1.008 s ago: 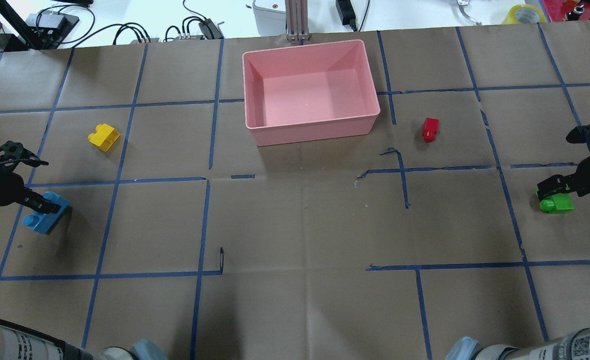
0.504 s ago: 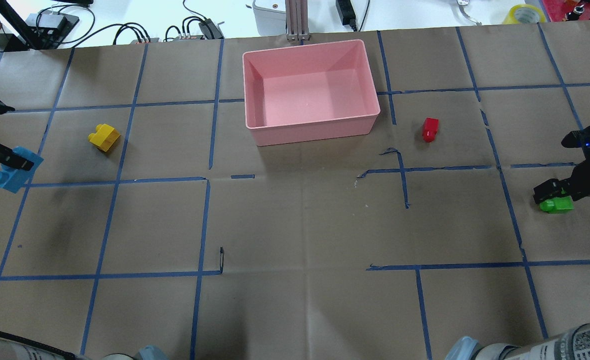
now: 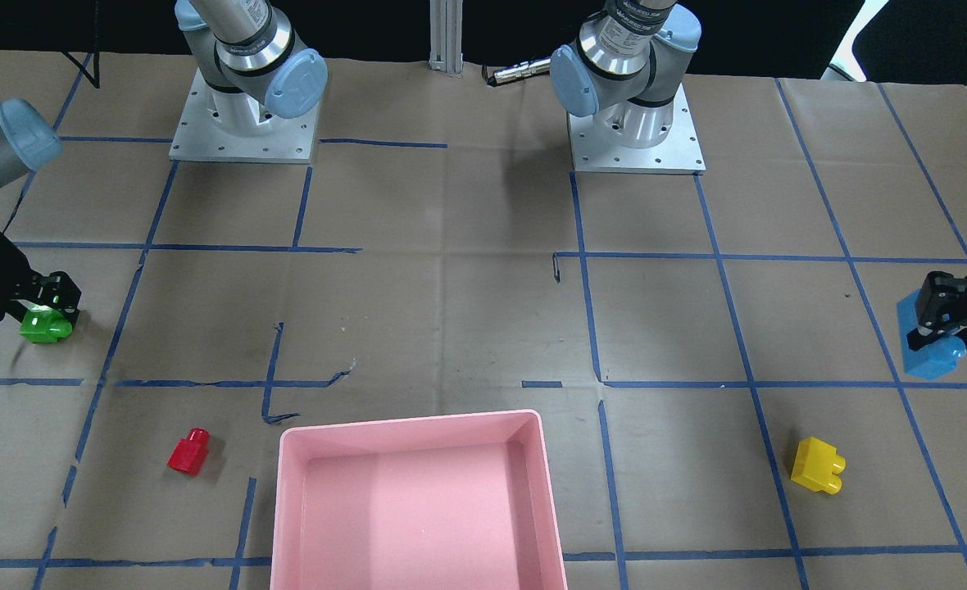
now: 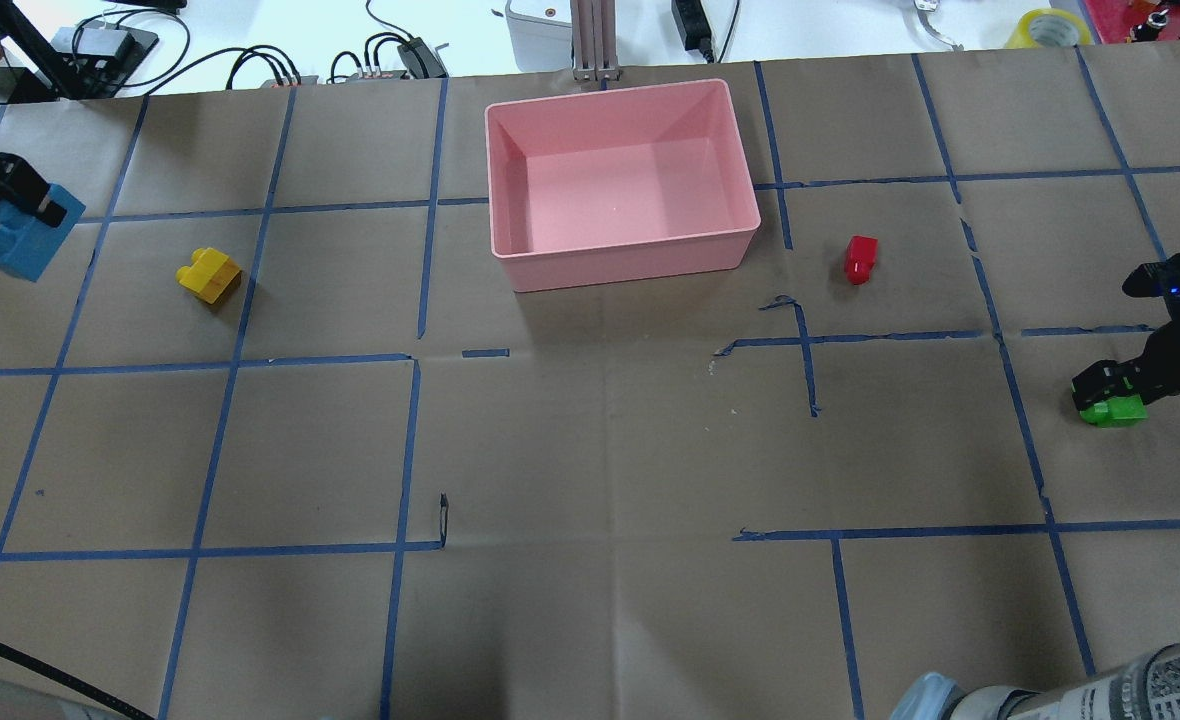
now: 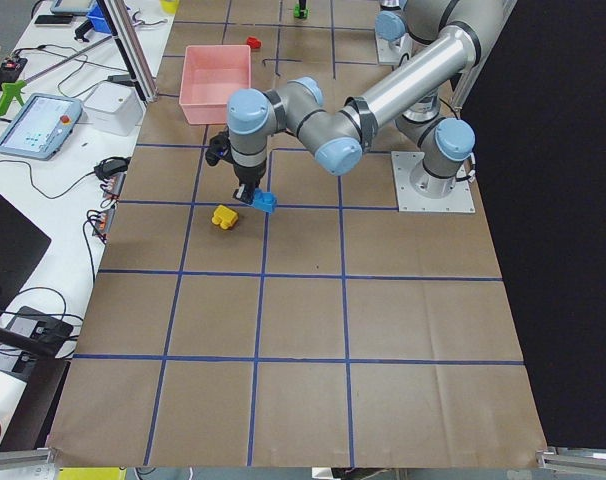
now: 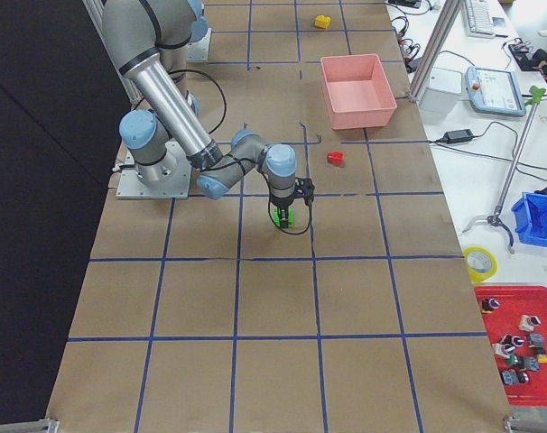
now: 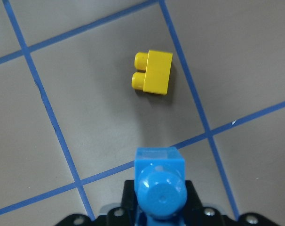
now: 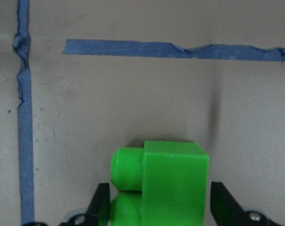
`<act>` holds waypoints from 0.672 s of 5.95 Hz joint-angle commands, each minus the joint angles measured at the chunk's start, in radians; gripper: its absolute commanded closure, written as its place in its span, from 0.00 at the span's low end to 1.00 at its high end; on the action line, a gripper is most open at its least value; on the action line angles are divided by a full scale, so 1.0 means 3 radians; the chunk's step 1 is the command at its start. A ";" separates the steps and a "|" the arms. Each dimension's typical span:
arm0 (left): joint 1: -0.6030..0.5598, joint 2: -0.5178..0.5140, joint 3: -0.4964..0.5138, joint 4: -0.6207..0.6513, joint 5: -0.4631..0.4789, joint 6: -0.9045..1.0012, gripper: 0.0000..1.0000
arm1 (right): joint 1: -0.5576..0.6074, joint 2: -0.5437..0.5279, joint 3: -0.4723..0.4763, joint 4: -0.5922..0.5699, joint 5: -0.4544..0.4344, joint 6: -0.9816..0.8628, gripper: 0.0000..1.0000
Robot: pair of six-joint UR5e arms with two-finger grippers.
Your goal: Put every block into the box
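Observation:
My left gripper (image 4: 22,207) is shut on the long blue block (image 4: 18,240) and holds it above the table at the far left. In the left wrist view the blue block (image 7: 159,184) hangs above the tape lines, with the yellow block (image 7: 153,72) lying on the table ahead. My right gripper (image 4: 1107,388) is down at the table's right edge, its fingers still open around the green block (image 8: 161,183), which rests on the paper. The red block (image 4: 860,258) lies right of the empty pink box (image 4: 622,250).
Brown paper with a blue tape grid covers the table. Cables, a power unit and a metal post (image 4: 590,40) lie beyond the far edge behind the box. The two arm bases (image 3: 635,131) stand at the robot's side.
My left gripper has lifted the blue block off the table and carried it toward the far left. My right gripper has stayed over the green block, barely shifting.

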 commanded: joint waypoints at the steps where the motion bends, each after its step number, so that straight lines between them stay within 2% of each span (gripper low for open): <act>1: -0.0325 -0.0228 0.0301 -0.0043 -0.0021 -0.0635 1.00 | 0.0003 -0.0055 -0.0054 0.0047 -0.0054 -0.0034 0.81; 2: -0.0600 -0.0447 0.0667 -0.0048 0.0004 -0.0896 1.00 | 0.0014 -0.0096 -0.0160 0.0234 -0.0150 -0.0060 0.91; 4: -0.1259 -0.1116 0.1510 -0.0063 0.0009 -0.1870 1.00 | 0.0075 -0.0401 -0.0472 0.0639 -0.0157 -0.0060 0.93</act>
